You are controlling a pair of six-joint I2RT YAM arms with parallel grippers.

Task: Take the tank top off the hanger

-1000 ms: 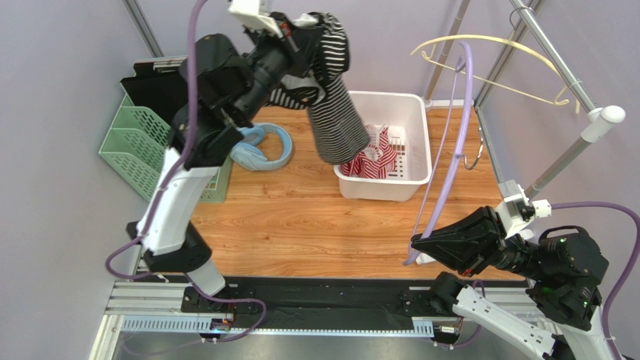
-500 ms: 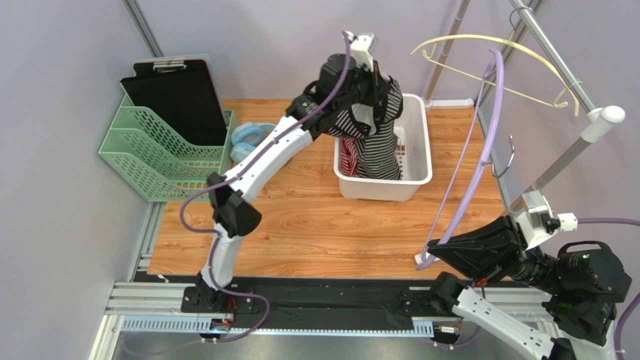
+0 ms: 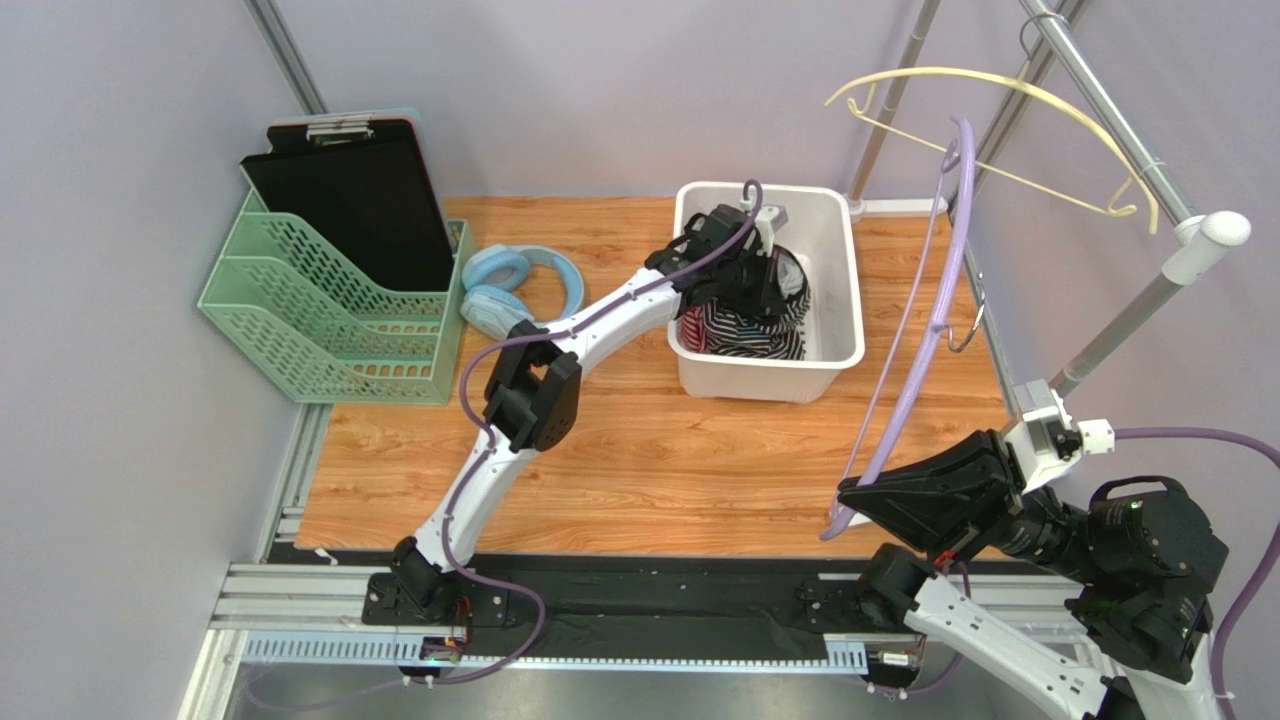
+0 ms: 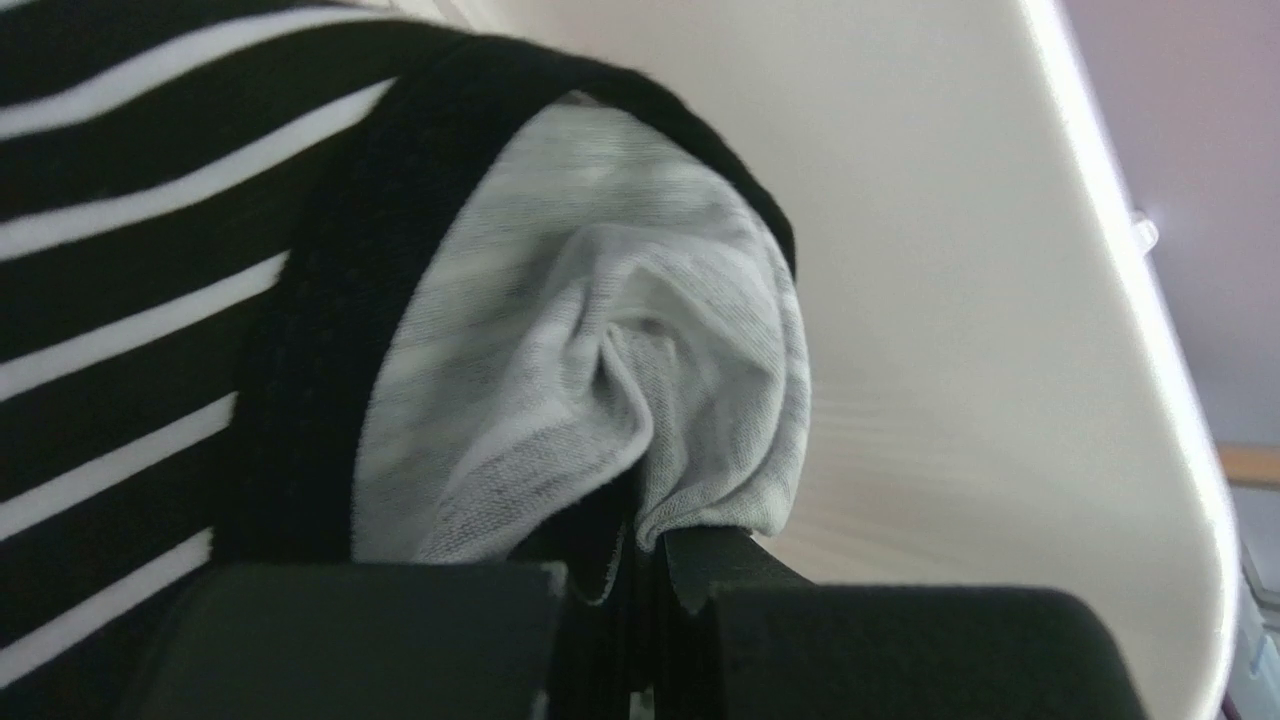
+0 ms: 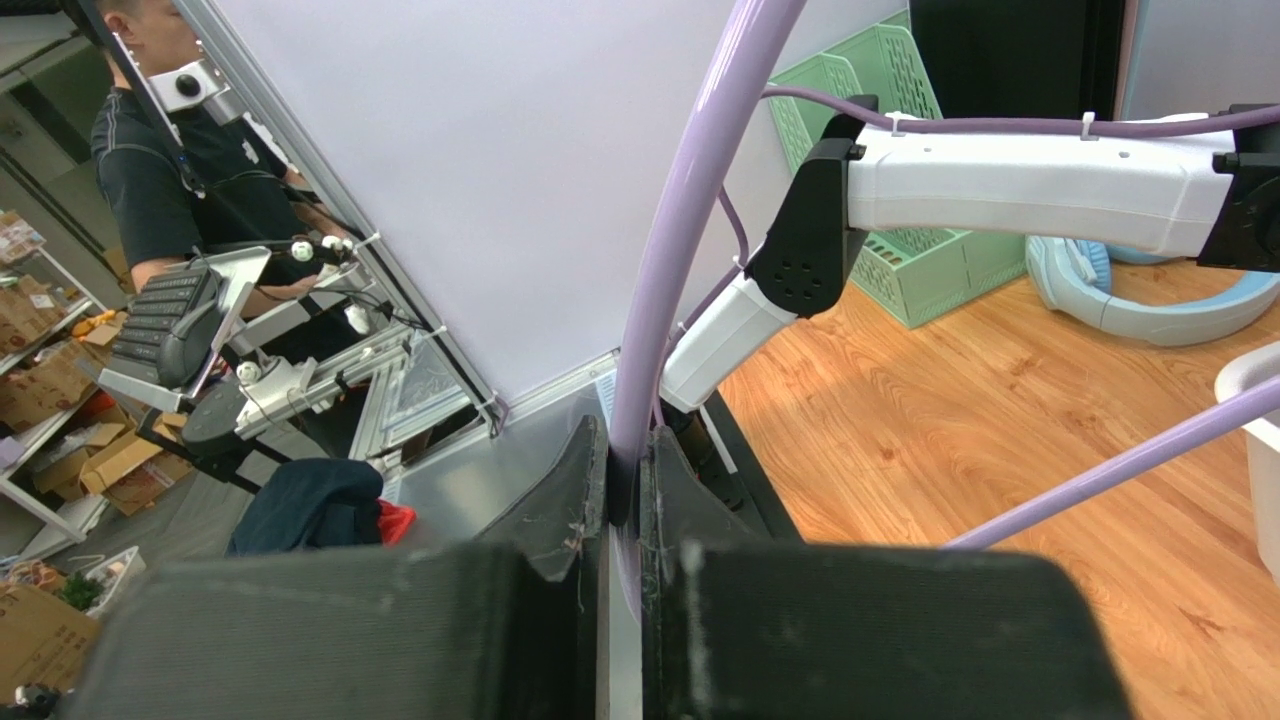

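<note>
The black-and-white striped tank top [image 3: 747, 321] lies bunched inside the white bin [image 3: 845, 285], off the hanger. My left gripper [image 3: 760, 275] reaches down into the bin and is shut on the top's fabric. In the left wrist view the striped cloth [image 4: 135, 300] and its grey inner side [image 4: 601, 375] fold over the left gripper [image 4: 661, 563], with the bin wall [image 4: 977, 300] behind. The bare purple hanger [image 3: 914, 330] stands upright at the right. My right gripper [image 3: 860, 504] is shut on its lower end, and the right wrist view shows the hanger [image 5: 679, 255] pinched in the right gripper [image 5: 624, 465].
A green file tray [image 3: 323, 308] with a black clipboard [image 3: 353, 180] stands at the left, blue headphones [image 3: 519, 285] beside it. A yellow hanger [image 3: 992, 135] hangs on the metal rail [image 3: 1142, 150] at the right. Red-and-white cloth [image 3: 694, 324] also lies in the bin.
My left arm swung from high at the left over to the bin and lowered the tank top into it. The right gripper shifted slightly with the hanger.
</note>
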